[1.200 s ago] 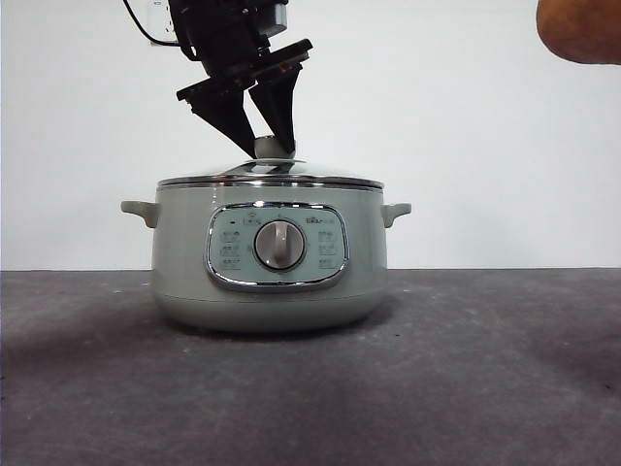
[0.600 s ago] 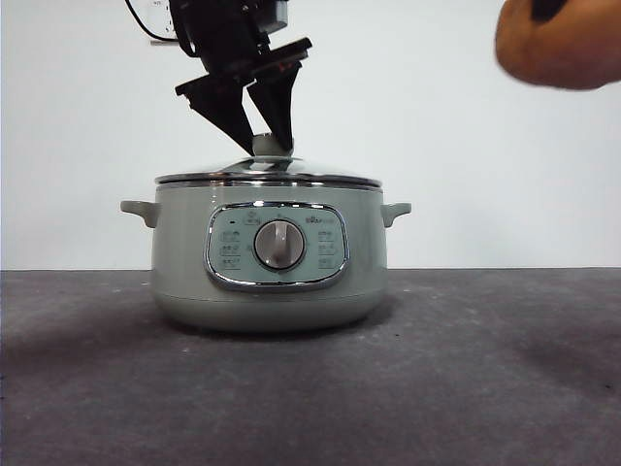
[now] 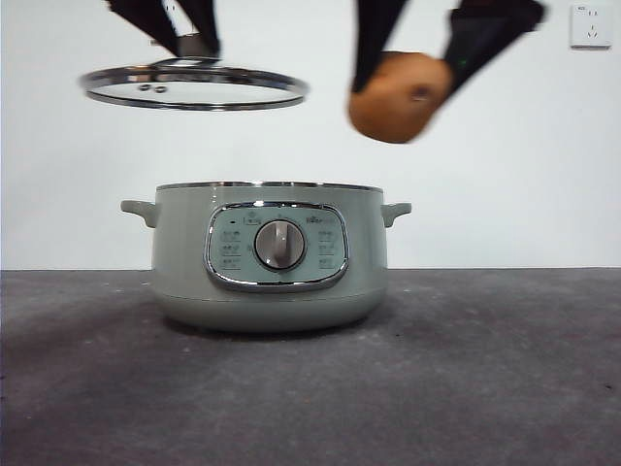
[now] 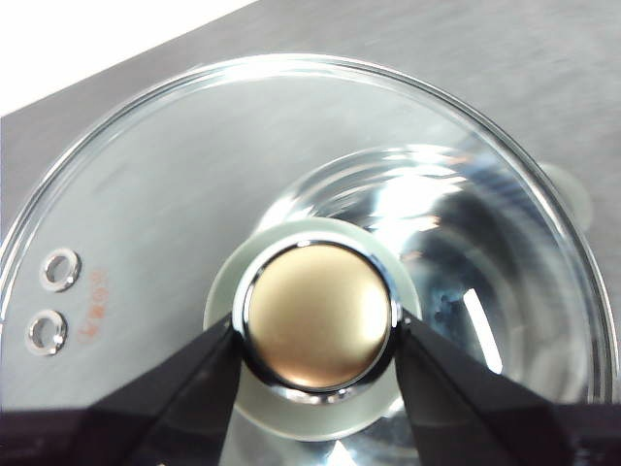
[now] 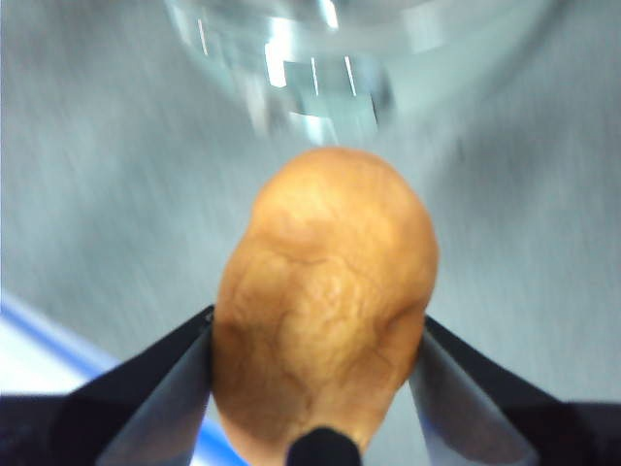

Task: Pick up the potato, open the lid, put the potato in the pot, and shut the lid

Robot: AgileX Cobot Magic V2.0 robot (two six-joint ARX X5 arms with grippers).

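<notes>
The sage-green pot [image 3: 270, 257] stands open on the dark table. My left gripper [image 3: 179, 34] is shut on the knob [image 4: 317, 325] of the glass lid [image 3: 194, 87] and holds it level, well above the pot and off to its left. My right gripper [image 3: 427, 44] is shut on the golden-brown potato [image 3: 398, 95] and holds it high above the pot's right side. In the right wrist view the potato [image 5: 325, 340] fills the space between the jaws, with the pot's shiny outside [image 5: 320, 58] blurred beyond it.
A white wall stands behind the table, with a wall socket [image 3: 592, 24] at the top right. The dark table top [image 3: 485, 369] stretches in front of and to both sides of the pot.
My left gripper has lifted the lid off the pot, up and to the left. My right gripper has carried the potato in from the top right to above the pot's right side.
</notes>
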